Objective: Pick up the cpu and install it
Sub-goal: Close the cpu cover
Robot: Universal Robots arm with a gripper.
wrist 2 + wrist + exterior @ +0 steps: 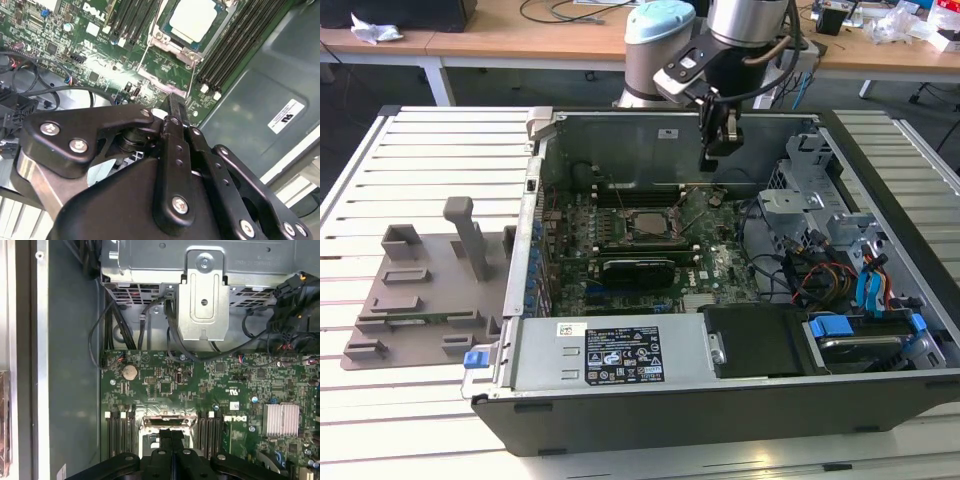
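Silvery cpu (pixel 192 20) lies flat in socket (pixel 161 36): we judge placement done. Hinged frame (pixel 160 80) beside socket looks open, so latching left. Gripper (pixel 175 102) hovers above socket's edge, jaws pressed together, empty.

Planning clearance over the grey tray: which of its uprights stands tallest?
The slim post with the wider cap, on the tray's side nearest the computer case. The other uprights are squat blocks it rises well above.

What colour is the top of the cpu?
The cpu is silvery white; second wrist view shows it best.
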